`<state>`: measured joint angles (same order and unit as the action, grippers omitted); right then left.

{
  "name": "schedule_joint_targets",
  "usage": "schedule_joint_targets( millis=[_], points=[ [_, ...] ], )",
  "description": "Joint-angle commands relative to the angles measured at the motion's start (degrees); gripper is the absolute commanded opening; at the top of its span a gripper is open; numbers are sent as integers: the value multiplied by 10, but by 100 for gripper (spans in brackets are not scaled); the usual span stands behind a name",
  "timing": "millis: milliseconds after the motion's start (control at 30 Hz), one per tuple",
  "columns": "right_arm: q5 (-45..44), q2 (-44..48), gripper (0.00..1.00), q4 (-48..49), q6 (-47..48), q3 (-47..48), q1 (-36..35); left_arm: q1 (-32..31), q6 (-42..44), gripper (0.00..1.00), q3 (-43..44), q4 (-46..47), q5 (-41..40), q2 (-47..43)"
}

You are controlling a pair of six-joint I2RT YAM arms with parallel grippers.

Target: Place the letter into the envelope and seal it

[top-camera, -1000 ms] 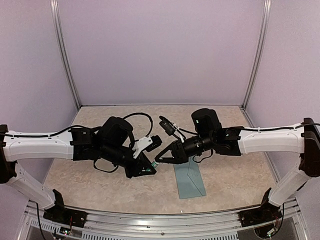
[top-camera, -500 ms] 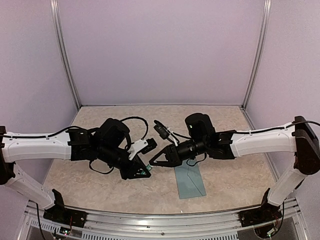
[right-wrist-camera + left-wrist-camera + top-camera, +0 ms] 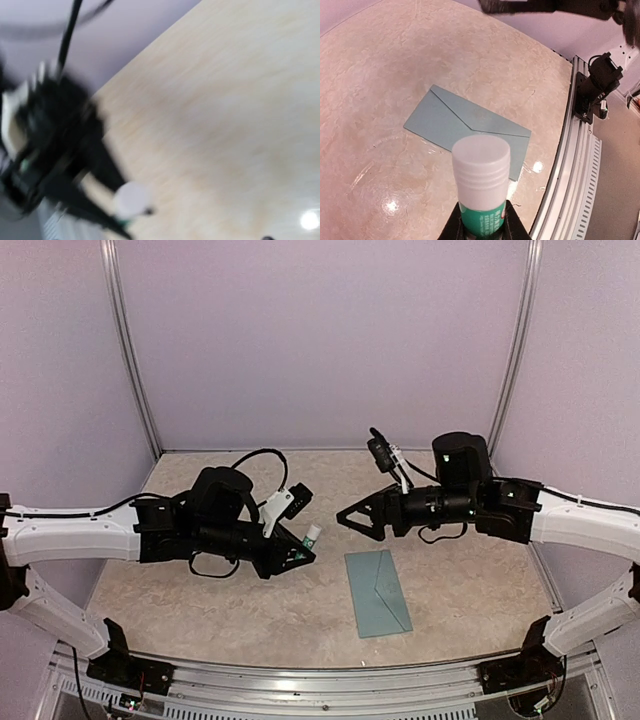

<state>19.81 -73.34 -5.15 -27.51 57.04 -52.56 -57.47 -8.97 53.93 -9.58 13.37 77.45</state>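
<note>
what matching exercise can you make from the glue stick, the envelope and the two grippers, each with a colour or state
1 glue stick
2 envelope
3 right gripper
4 left gripper

a open, holding nothing
b teal, lying flat
c shut on the glue stick
d white cap, green label

Pairs: 1-d, 2-b, 3-a, 4-c

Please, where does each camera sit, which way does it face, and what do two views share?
Top external: high behind the robot, looking down on the table; shows left arm, right arm, left claw, right claw.
Left wrist: on the left arm, facing the envelope; the left claw grips the glue stick.
Right wrist: blurred, facing the left arm; own fingers not clear.
Shared: all three show the glue stick.
</note>
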Motion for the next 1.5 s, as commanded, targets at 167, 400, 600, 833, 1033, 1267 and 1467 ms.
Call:
schedule_joint_targets(
  millis=[167, 400, 600, 833, 1033, 1267, 1467],
  points=[
    [-97, 62, 85, -48, 4, -63, 78, 6, -127, 0, 49, 44, -93, 128],
    [-112, 72, 85, -34, -16, -100, 89, 16, -161, 5, 143, -7, -88, 263],
    [-115, 86, 85, -27, -25, -124, 92, 18, -169, 11, 175, -17, -71, 320],
    [-109, 83, 85, -18, -33, -134, 93, 24, -183, 15, 183, -5, -48, 359],
    [-107, 78, 85, -16, -37, -138, 95, 27, -190, 20, 186, 0, -37, 380],
    [-111, 75, 85, -17, -37, -136, 95, 27, -190, 41, 177, 13, -28, 376],
    [-119, 70, 86, -16, -32, -134, 95, 32, -192, 58, 163, 32, -43, 357]
  ],
)
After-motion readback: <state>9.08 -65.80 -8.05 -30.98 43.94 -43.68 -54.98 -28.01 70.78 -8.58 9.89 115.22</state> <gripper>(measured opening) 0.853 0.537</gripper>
